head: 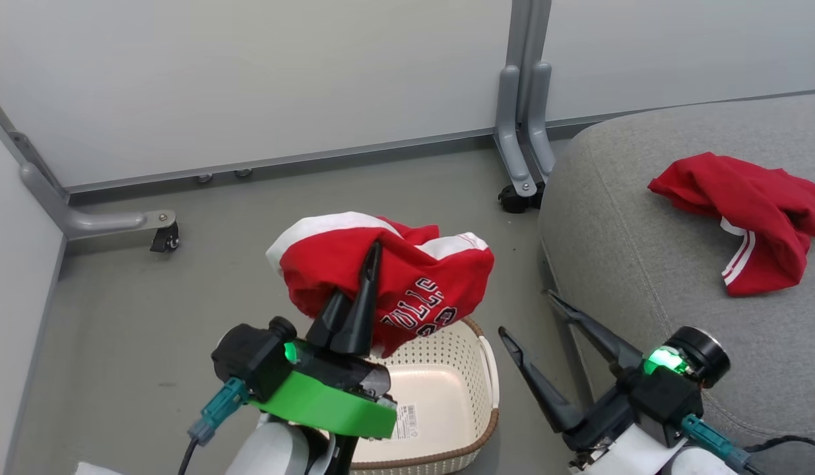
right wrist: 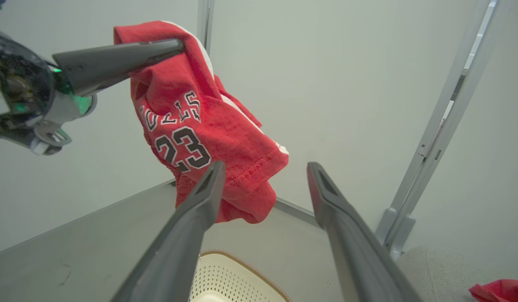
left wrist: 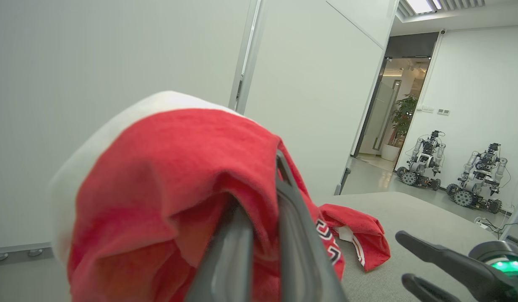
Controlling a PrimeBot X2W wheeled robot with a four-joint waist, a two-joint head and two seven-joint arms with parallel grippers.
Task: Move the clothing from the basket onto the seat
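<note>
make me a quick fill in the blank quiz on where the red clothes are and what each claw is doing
1. The left claw is shut on a red jersey printed with the number ____.
2. The second red garment lies on the grey ____.
3. The right claw grips nothing, and its fingers are ____.
4. The held jersey hangs over the cream perforated ____.

Missing words: 23; seat; open; basket
</note>
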